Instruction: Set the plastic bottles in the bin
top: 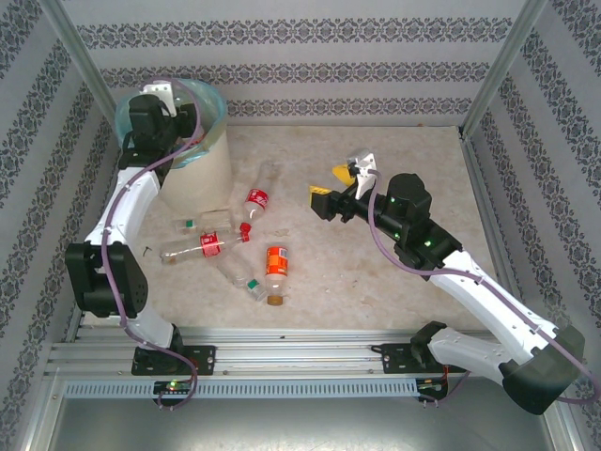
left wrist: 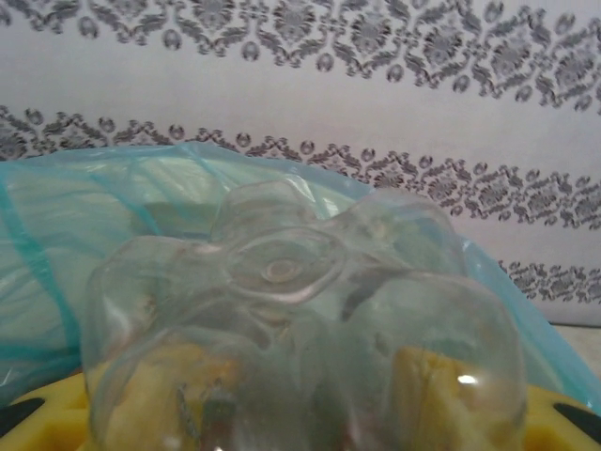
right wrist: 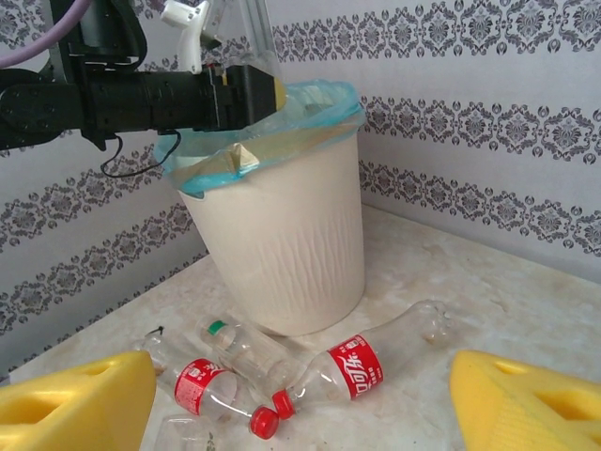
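Bench (top: 404, 244) carries the bin (top: 202, 178) at its far left corner. Above the bin's mouth the left gripper (right wrist: 255, 86) is clamped on a clear bottle (left wrist: 300, 319), whose base faces the wrist camera over the blue-green bag (left wrist: 56, 244). Right of the bin, the right gripper (top: 331, 186) hovers with fingers apart. Loose bottles (top: 202, 246) lie just in front of the bin, the red-label bottle (top: 256, 200) near it and the orange-label bottle (top: 276, 263) farther out.
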You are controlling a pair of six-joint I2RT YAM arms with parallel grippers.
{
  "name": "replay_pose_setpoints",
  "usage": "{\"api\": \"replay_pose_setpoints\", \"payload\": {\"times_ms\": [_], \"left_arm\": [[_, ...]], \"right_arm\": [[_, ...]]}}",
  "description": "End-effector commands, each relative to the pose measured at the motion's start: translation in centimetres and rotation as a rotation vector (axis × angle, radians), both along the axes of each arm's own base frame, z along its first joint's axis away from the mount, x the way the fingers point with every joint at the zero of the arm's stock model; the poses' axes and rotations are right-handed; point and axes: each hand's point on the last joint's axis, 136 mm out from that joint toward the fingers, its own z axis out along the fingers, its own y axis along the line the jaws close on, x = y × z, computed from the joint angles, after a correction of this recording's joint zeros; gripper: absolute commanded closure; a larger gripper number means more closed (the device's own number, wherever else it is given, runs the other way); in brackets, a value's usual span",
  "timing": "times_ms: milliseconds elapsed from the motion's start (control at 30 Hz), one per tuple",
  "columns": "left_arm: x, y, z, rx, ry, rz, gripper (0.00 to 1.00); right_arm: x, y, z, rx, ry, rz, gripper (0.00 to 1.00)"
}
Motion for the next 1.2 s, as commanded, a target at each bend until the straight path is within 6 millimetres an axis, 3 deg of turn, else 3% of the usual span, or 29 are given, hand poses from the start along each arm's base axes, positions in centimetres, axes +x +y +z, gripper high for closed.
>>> {"api": "replay_pose_setpoints", "payload": {"times_ms": [0, 100, 267, 333, 400, 533, 667, 800, 1033, 1167], "left_arm": [[-0.9, 1.8, 0.4, -0.053, -0.007, 0.044, 0.56], [-0.9, 1.5, 1.1, -0.037, 0.002, 0.027, 0.55], [-0.8, 0.6, -1.1, -0.051, 0.056, -0.028, 0.48], [-1.0, 0.6, -1.7, -0.044, 0.066, -0.026, 0.38], [-1.4, 0.7, -1.0, -0.039, 0.046, -0.020, 0.22], [-2.6, 1.1, 2.7, -0.014, -0.033, 0.008, 0.11], [-4.5, 2.1, 7.4, 0.031, -0.135, 0.068, 0.13], [-5.1, 1.4, 9.4, 0.036, -0.161, 0.032, 0.19], [-4.2, 1.3, 5.6, 0.011, -0.013, 0.019, 0.28], [-4.3, 1.3, 3.0, 0.018, 0.057, 0.019, 0.46]], "right_arm": [[-0.4, 0.2, 0.1, 0.011, 0.002, 0.018, 0.18], [-0.4, 0.1, -0.2, 0.006, 0.005, 0.014, 0.18], [-0.3, 0.1, -0.6, 0.011, 0.014, 0.010, 0.18], [-0.3, 0.2, -0.6, 0.011, 0.015, 0.014, 0.18], [-0.4, 0.2, -0.6, 0.008, 0.016, 0.015, 0.18], [-0.5, 0.1, -0.5, 0.002, 0.010, 0.013, 0.18], [-0.6, 0.0, -0.4, 0.011, 0.012, 0.009, 0.18], [-0.5, 0.1, -0.8, 0.012, 0.023, 0.006, 0.19], [-0.3, 0.4, -1.1, 0.013, 0.040, 0.011, 0.19], [-0.3, 0.3, -1.5, 0.003, 0.046, 0.007, 0.19]]}}
